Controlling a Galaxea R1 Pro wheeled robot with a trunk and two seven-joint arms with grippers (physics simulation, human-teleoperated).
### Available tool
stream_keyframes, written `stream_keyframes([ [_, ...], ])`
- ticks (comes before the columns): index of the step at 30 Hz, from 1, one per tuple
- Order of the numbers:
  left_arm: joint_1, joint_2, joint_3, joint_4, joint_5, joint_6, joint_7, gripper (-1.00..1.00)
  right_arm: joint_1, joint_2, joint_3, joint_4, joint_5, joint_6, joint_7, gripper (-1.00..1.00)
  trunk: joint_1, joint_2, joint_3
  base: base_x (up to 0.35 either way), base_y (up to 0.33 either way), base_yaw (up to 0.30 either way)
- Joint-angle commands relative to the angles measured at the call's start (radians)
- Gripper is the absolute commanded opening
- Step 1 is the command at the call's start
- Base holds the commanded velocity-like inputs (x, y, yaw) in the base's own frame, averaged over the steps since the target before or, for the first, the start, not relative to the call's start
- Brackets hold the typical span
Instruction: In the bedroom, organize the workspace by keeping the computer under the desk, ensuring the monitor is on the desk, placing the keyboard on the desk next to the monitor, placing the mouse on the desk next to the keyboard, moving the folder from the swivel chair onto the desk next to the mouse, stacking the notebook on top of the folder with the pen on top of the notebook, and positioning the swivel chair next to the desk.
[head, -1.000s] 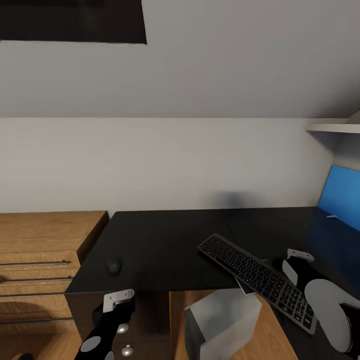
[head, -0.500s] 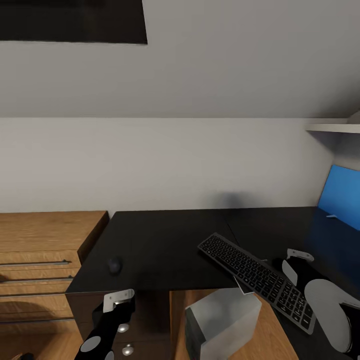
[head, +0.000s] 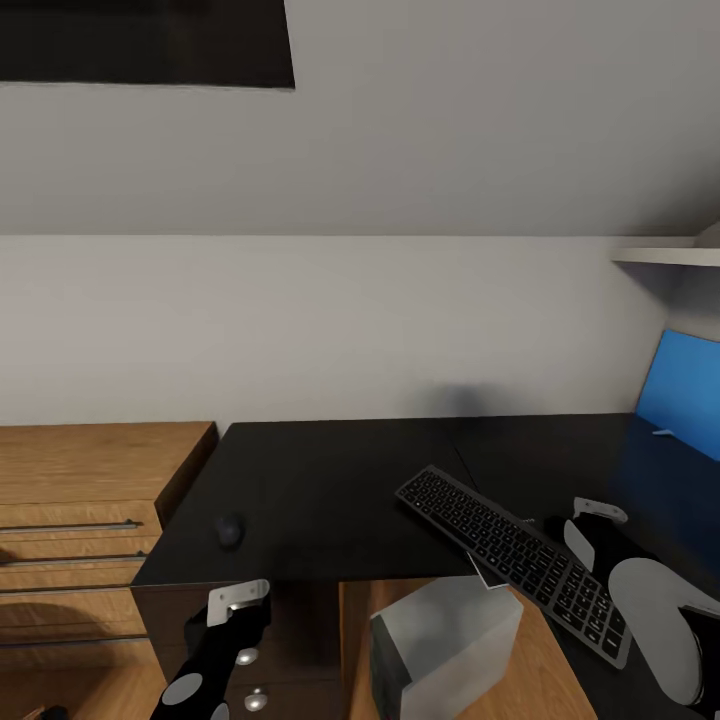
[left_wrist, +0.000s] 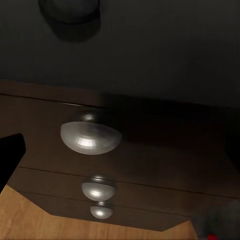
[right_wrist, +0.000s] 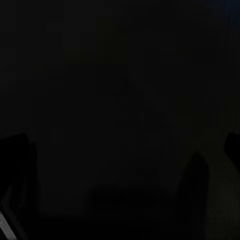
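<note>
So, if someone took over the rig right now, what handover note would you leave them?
Left gripper: low in front of the desk drawers, holding nothing visible; open or shut unclear.
Right gripper: beside the keyboard's near end; grasp unclear.
Keyboard lies diagonally, at the desk's inner corner.
Mouse sits on the desk's left part.
Computer under the desk.
Monitor at the right.
Left: square up the keyboard, bring the mouse over, then the folder, notebook, pen and chair.

Soft, even light in head view; right wrist view almost black.

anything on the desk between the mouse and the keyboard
No. In the head view, only bare black desk lies between the mouse and the keyboard.
</note>
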Motion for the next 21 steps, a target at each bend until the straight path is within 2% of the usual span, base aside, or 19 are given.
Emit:
stream_keyframes([
  [1, 0.000, 0.000, -0.001, -0.001, 0.011, 0.003, 0.008, 1.00, 0.000, 0.000, -0.004, 0.007, 0.002, 0.011, 0.001, 1.00, 0.000, 0.000, -0.001, 0.000, 0.000, 0.000],
  [21, 0.000, 0.000, -0.002, 0.009, 0.009, 0.003, 0.008, 1.00, 0.000, 0.003, -0.004, 0.007, 0.002, 0.011, 0.001, 1.00, 0.000, 0.000, -0.001, -0.027, 0.022, 0.000],
])
